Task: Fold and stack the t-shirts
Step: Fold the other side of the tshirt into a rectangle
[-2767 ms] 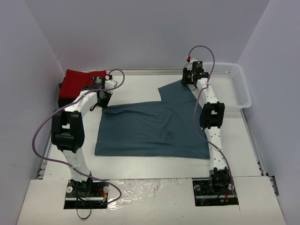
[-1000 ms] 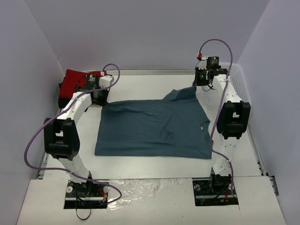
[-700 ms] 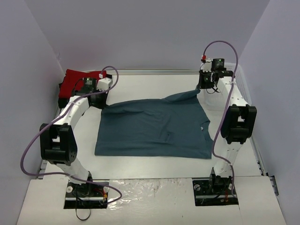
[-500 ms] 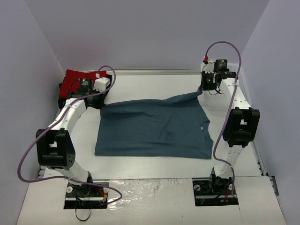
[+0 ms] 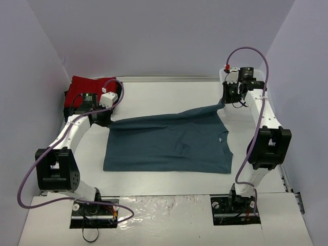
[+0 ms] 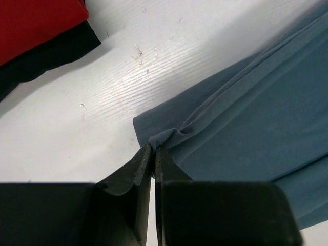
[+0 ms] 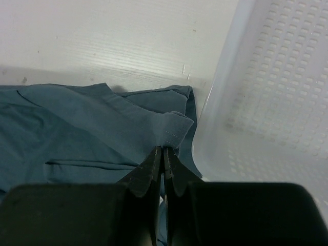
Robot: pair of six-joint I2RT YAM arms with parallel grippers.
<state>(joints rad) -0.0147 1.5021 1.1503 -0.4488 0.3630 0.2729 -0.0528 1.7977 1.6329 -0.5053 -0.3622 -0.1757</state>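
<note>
Wrist views: left claw (image 6: 152, 149), right claw (image 7: 164, 151) pinch t-shirt (image 6: 246, 113).

the spread t-shirt (image 5: 166, 146) lies on the middle of the table (image 5: 169, 95). the left gripper (image 6: 152, 151) pinches this shirt's far left corner, jaws closed on the cloth. the right gripper (image 7: 164, 151) pinches its far right corner the same way. beyond the far left corner, apart from it, the upper folded t-shirt (image 5: 84, 84) rests on the lower folded t-shirt (image 6: 46, 54). the basket (image 7: 266, 77) sits just right of the shirt's far right corner.
</note>
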